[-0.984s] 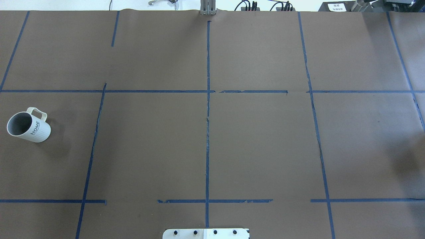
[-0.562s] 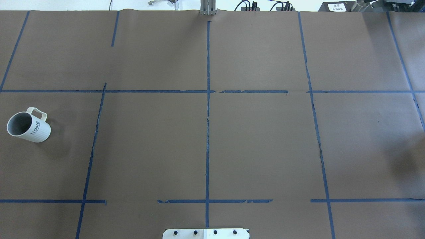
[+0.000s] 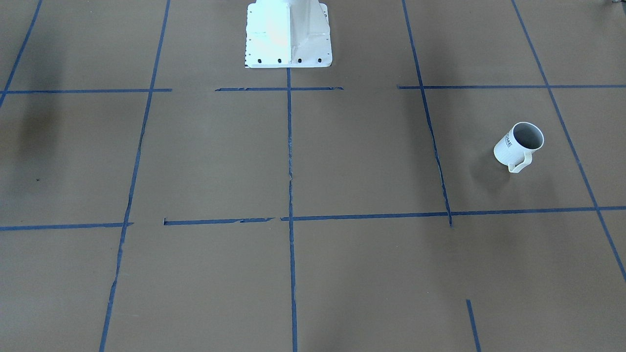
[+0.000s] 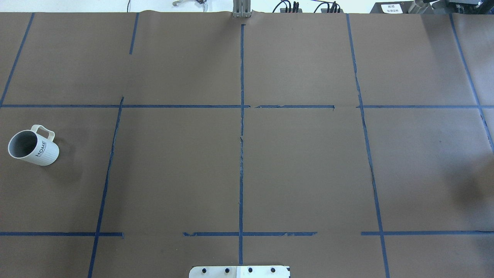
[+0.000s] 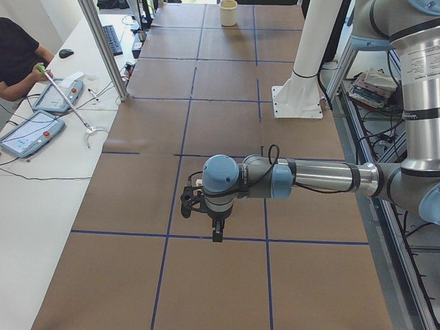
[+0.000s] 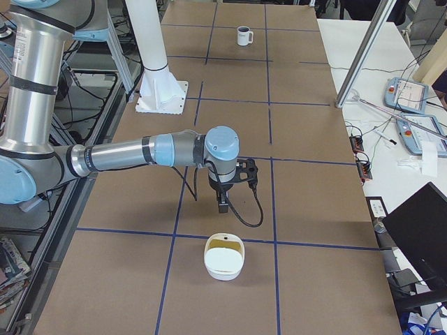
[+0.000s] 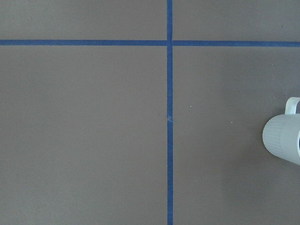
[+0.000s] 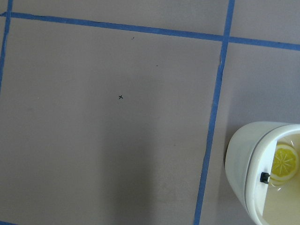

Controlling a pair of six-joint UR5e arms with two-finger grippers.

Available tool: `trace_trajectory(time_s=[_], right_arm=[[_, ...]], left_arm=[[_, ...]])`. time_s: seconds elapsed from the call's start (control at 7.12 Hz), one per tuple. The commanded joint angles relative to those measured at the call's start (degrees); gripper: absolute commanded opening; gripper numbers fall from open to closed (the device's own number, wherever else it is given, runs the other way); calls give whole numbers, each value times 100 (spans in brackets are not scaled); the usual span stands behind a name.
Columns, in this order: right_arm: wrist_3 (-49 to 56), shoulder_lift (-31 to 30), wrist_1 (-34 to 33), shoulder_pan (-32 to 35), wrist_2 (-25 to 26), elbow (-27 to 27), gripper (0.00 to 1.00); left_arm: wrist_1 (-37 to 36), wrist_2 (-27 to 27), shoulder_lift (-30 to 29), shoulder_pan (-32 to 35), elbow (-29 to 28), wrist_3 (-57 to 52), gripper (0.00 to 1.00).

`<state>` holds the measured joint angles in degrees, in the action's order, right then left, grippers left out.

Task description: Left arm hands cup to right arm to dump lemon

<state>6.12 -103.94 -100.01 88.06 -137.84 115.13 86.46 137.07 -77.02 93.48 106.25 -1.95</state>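
Standing upright on table (image 4: 308, 173) | cup (image 4: 34, 146) | left arm (image 5: 309, 180) above table

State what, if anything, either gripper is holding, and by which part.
Nothing is held. The cup and a white tub stand on the table; the left gripper and right gripper hang empty in the air.

The left claw (image 5: 217, 236) and right claw (image 6: 222, 207) hang pointing down from level forearms.
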Motion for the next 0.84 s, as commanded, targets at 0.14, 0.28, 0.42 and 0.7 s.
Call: trace_trajectory(time_s=[0.14,0.28,0.42,0.7], right_arm=[[12,23,25,-8,-6,-8,100],[21,49,51,0,-6,-26,100],[21,49,52,0,-6,-35,100],[99,49,60,0,-6,-70,100]], left_arm=[[38,-49,11,-5,149,55,100],[46,-49,11,-5,168,46,100],[90,-75,-41,-5,151,-285,100],[90,-14,89,-5,184,-358,100]])
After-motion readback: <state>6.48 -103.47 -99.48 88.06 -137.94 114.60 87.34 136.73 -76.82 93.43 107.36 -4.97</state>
